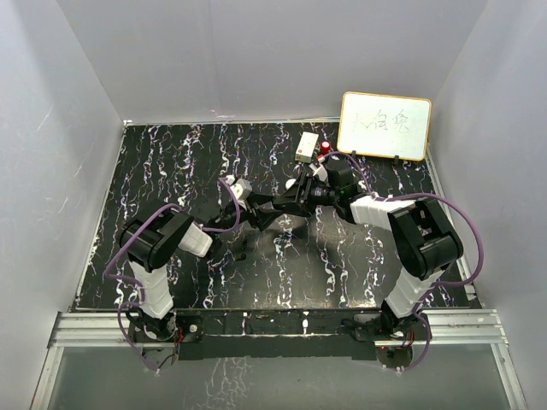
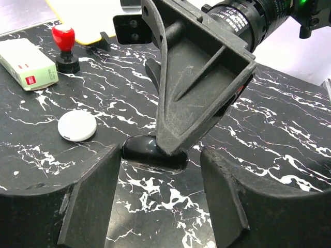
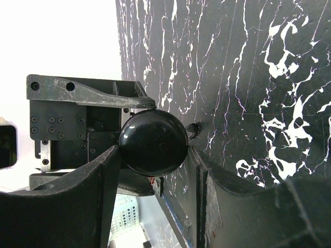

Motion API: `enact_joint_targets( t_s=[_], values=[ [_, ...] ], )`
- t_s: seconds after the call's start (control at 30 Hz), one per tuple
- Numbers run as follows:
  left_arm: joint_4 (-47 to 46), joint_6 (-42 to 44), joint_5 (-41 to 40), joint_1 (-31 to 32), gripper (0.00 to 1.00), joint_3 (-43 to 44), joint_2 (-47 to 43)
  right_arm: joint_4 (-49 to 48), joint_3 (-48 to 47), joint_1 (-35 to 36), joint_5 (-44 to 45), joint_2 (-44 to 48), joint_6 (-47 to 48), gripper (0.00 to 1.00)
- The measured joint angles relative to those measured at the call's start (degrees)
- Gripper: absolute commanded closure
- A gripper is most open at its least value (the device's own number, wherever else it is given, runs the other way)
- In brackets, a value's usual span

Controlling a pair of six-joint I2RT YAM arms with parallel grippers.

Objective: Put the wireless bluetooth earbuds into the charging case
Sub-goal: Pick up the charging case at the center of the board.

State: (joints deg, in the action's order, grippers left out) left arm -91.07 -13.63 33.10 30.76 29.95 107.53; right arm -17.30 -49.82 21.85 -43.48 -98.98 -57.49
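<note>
The glossy black round charging case (image 3: 153, 142) sits between the fingers of my right gripper (image 3: 155, 155), which is shut on its sides. In the left wrist view the case (image 2: 140, 150) is held above the marbled table (image 2: 289, 134), partly under a right finger (image 2: 191, 93). A tiny black earbud (image 3: 193, 130) lies on the table well below the case, to its front left. My left gripper (image 2: 160, 199) faces the case from close by, fingers apart, the case between their tips. Both grippers meet at mid-table (image 1: 275, 205).
A white round puck (image 2: 76, 125) lies behind the case. Farther back stand a red-capped knob (image 2: 63, 41), a white box (image 2: 27, 64) and a whiteboard (image 1: 385, 125). Grey walls enclose the table.
</note>
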Motion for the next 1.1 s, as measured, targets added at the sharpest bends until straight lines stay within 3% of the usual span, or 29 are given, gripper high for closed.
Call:
enact_joint_targets(
  t_s=[0.1, 0.13, 0.73, 0.9, 1.1],
  values=[
    [-0.1, -0.4, 0.4, 0.0, 0.55, 0.7, 0.3, -0.6, 0.2, 0.0, -0.1, 0.0, -0.3, 0.82],
    [-0.2, -0.4, 0.3, -0.1, 0.54, 1.0, 0.5, -0.8, 0.2, 0.0, -0.4, 0.0, -0.4, 0.82],
    [-0.6, -3.3, 4.2, 0.1, 0.36, 3.3, 2.9, -4.2, 2.1, -0.4, -1.4, 0.8, -3.0, 0.85],
    [-0.6, -3.5, 4.3, 0.1, 0.47, 3.3, 2.9, -4.6, 2.3, -0.4, -1.8, 0.8, -3.4, 0.85],
    [-0.6, -3.6, 4.2, 0.1, 0.67, 3.4, 3.0, -5.6, 3.1, -0.4, -2.4, 1.1, -3.9, 0.85]
  ],
)
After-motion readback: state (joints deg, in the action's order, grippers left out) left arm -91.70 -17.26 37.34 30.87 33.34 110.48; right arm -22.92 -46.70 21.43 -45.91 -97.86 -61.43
